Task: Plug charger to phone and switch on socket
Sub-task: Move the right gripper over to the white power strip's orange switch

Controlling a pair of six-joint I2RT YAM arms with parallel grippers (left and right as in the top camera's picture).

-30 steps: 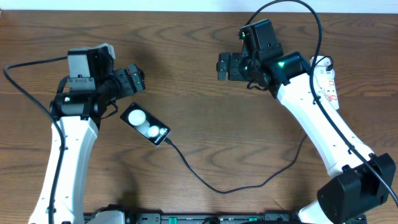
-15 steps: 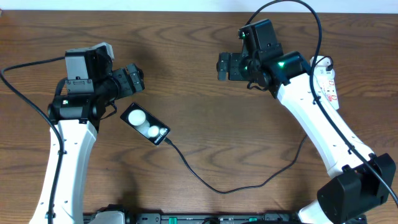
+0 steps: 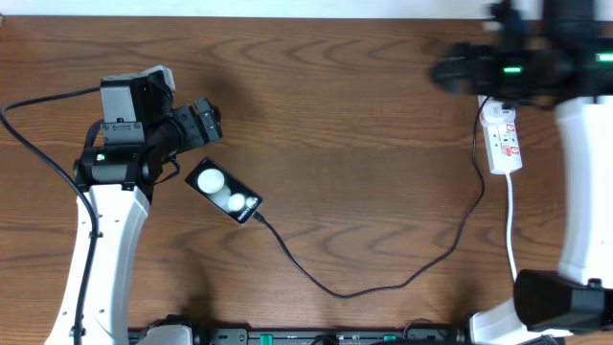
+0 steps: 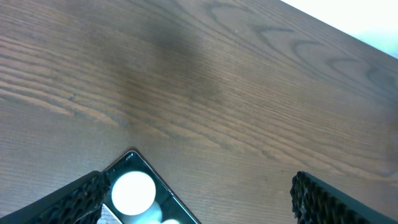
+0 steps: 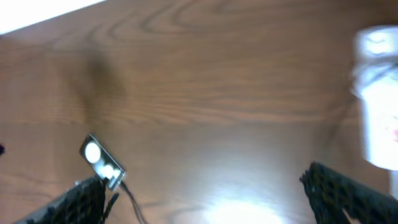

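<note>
A dark brown wooden table (image 3: 345,125) lies under both my arms. At the left, my left gripper (image 3: 205,120) hovers just beyond the phone (image 3: 223,191), its fingers (image 4: 68,202) spread wide and holding nothing. The phone lies flat and slanted, white circles up. The charger (image 3: 350,294) meets the phone's near right end, loops rightward, then runs away toward the socket (image 3: 505,139) at the far right. My right gripper (image 3: 448,72), blurred, hangs just left of the socket, its fingers (image 5: 348,193) parted and empty.
</note>
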